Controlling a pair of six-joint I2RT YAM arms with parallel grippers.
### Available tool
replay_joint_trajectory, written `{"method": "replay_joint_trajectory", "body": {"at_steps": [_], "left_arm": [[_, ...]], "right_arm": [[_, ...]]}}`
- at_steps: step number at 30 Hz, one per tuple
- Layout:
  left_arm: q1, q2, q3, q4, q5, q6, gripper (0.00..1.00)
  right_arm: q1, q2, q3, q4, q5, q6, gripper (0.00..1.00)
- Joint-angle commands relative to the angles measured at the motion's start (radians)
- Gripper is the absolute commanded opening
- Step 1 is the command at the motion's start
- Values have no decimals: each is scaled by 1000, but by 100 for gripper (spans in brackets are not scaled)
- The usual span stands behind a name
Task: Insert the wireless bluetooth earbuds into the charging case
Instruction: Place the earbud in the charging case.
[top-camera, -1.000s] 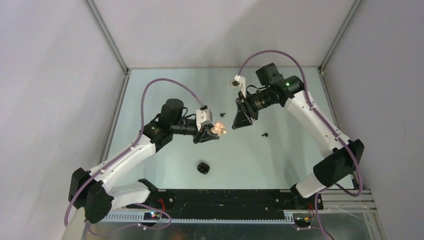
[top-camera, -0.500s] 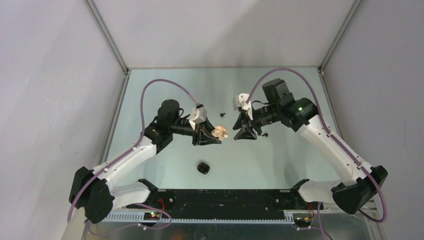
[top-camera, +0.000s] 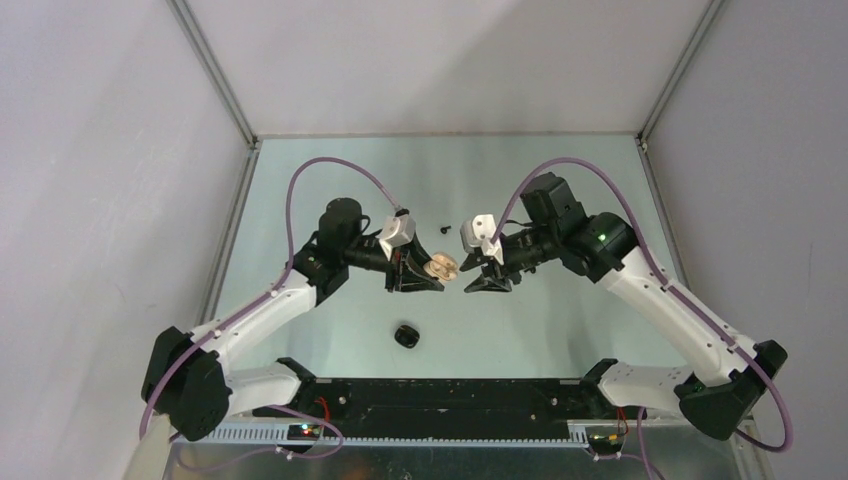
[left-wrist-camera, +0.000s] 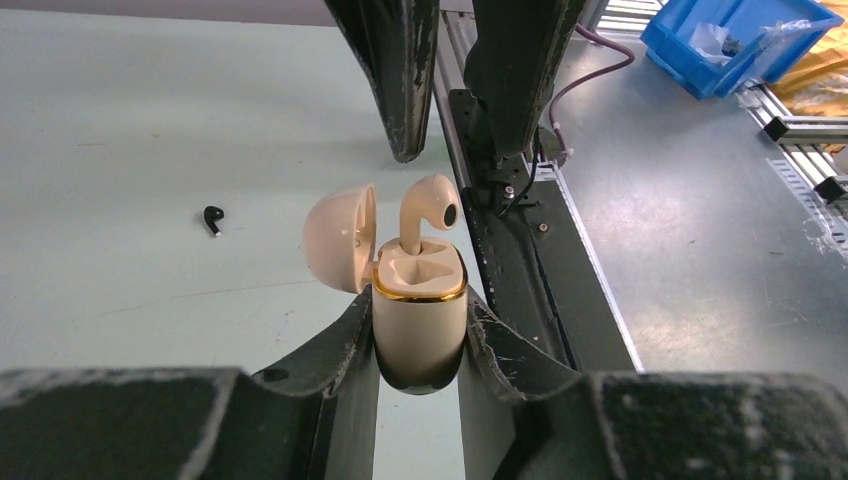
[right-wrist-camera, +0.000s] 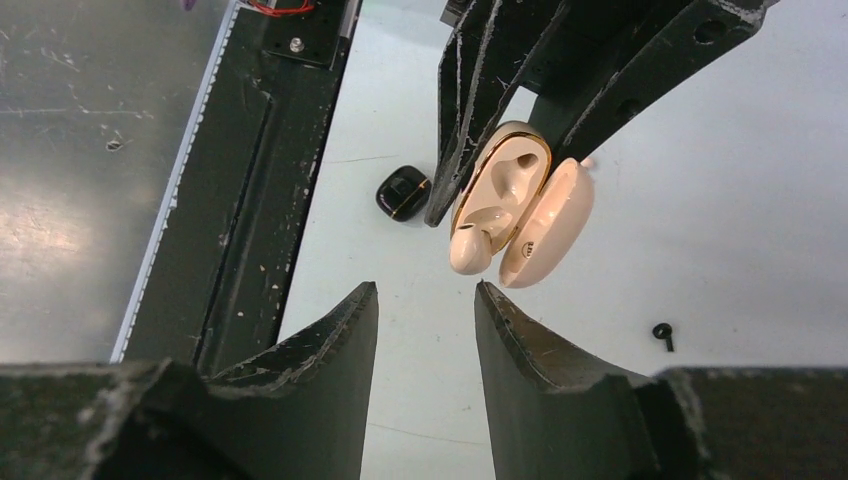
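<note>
My left gripper (left-wrist-camera: 418, 302) is shut on the body of a cream charging case (left-wrist-camera: 420, 325) with a gold rim, held above the table. Its lid (left-wrist-camera: 338, 238) hangs open to the side. A cream earbud (left-wrist-camera: 430, 208) stands stem-down in one slot, its head sticking out. My right gripper (right-wrist-camera: 426, 288) is open and holds nothing; its tips are just short of that earbud (right-wrist-camera: 470, 250) and the case (right-wrist-camera: 502, 180). From above, the case (top-camera: 441, 266) sits between the left gripper (top-camera: 425, 272) and the right gripper (top-camera: 478, 274). A black earbud (top-camera: 444, 229) lies on the table behind them.
A shut black case (top-camera: 406, 335) lies on the table near the front, also in the right wrist view (right-wrist-camera: 402, 192). A black earbud (right-wrist-camera: 662, 333) lies on the table surface. The black base rail (top-camera: 450, 395) runs along the near edge. A blue bin (left-wrist-camera: 735, 40) sits off the table.
The right arm has moved a little toward the front of the table and turned until its open fingers face the case. The left gripper with the case has shifted slightly toward the front and stayed shut.
</note>
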Motion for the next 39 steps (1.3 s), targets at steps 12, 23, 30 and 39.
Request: {"method": "replay_joint_trajectory", "body": {"at_steps": [12,23,30,39], "left_arm": [[5,11,26,-33,29,30,0],[6,13,26,-40,36,38,0],[6,18,25,-43,40,44,0],[6,20,28,-60,40,62,0]], "right_arm": [[52,-31,10,-53,35,-76,45],[101,21,10,-8,79,-53,45],[114,43,11,27,98,-33,45],[115,4,12,-9,54,-61,45]]}}
